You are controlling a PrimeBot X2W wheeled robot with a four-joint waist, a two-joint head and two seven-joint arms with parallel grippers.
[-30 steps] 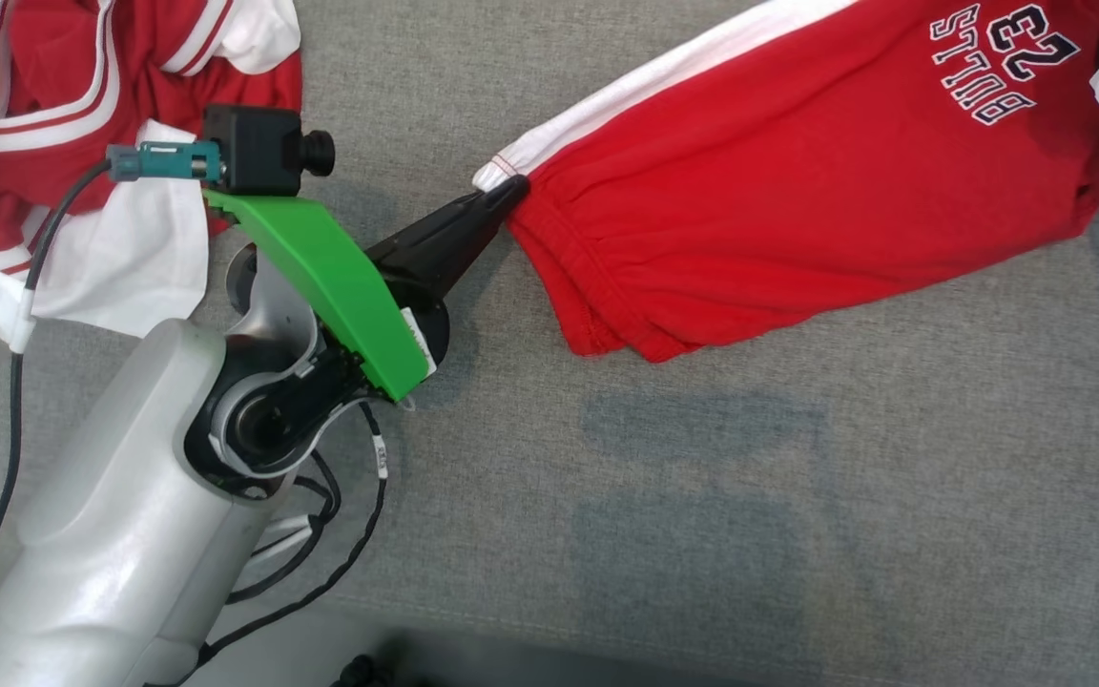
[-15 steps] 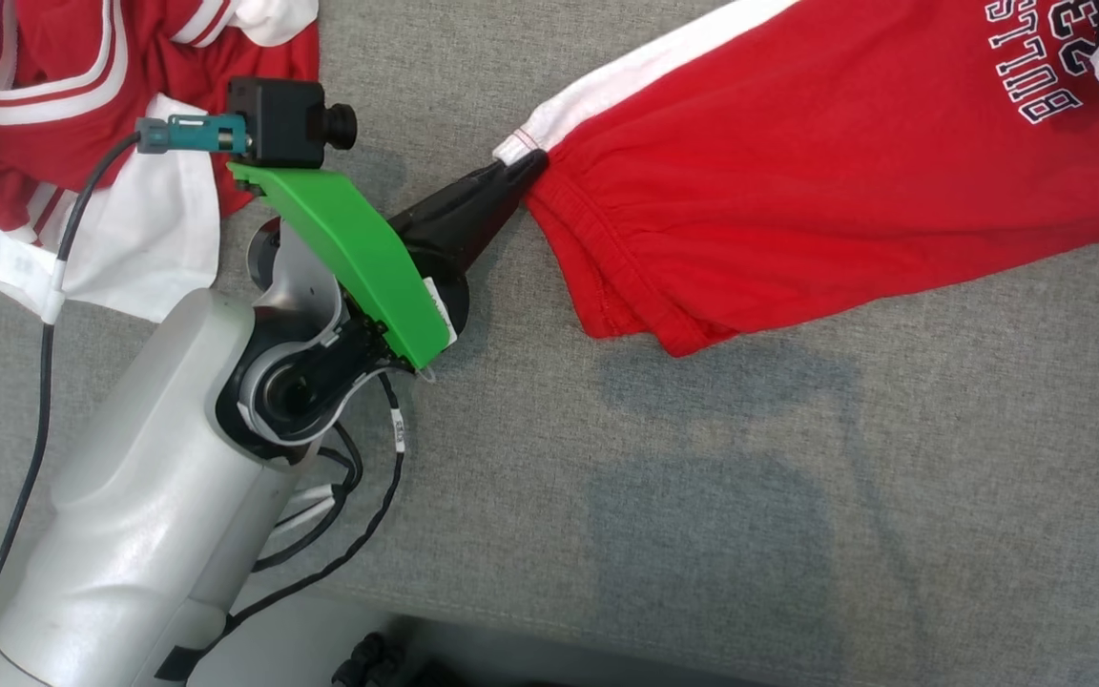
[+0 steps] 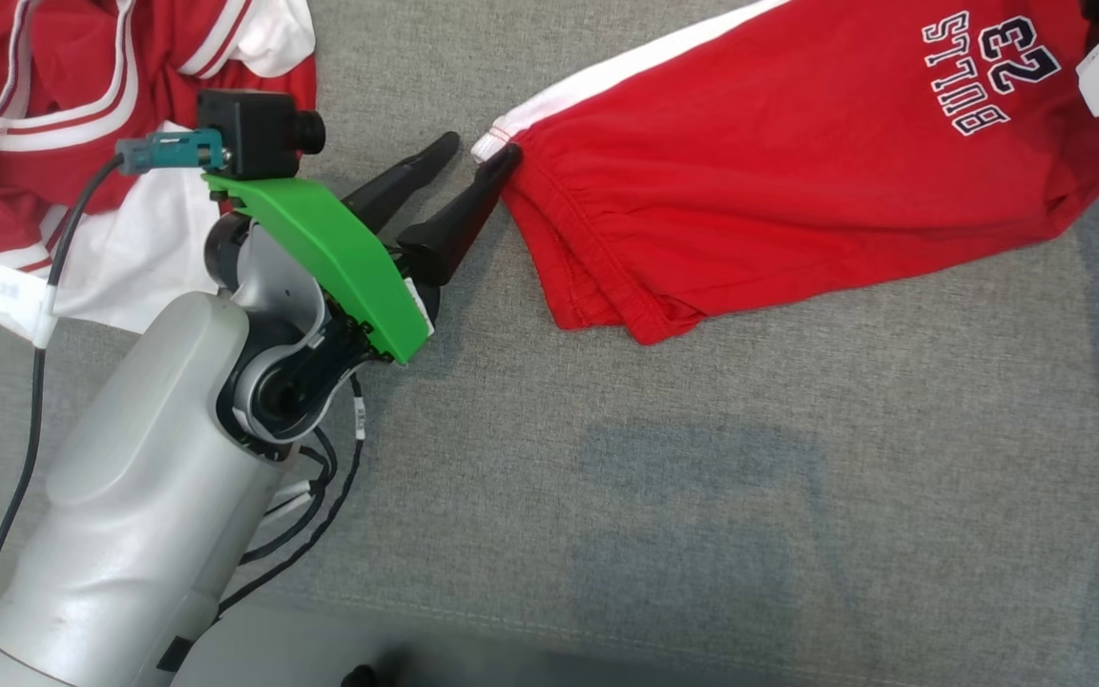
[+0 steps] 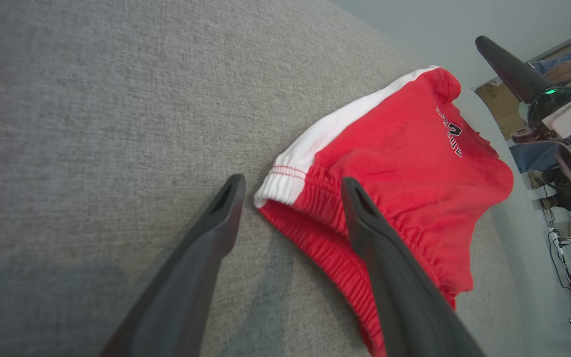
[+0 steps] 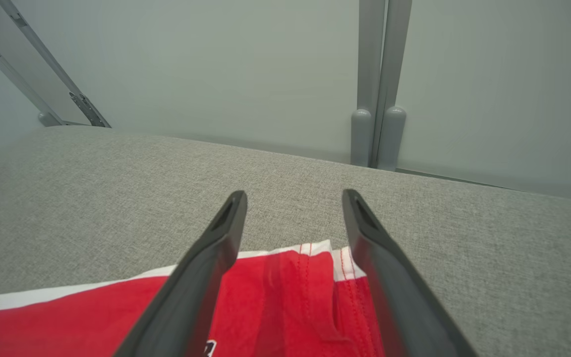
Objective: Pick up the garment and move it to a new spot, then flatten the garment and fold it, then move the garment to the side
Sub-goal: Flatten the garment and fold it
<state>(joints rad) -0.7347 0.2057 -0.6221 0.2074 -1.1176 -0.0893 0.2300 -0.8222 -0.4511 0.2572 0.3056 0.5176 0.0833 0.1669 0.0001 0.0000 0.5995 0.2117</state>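
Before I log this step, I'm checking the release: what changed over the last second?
The left gripper opened and let go of the red shorts at the waistband corner. The shorts stayed stretched on the grey surface; the striped garment stayed put.

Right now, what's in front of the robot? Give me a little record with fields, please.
surface: grey cloth, mostly bare
shorts: red, white side stripe, "BULLS 23" print, laid out across the upper right
left end effector: open, at the shorts' elastic corner, not gripping
right end effector: open, above the shorts' other end
other garment: red and white, crumpled, upper left
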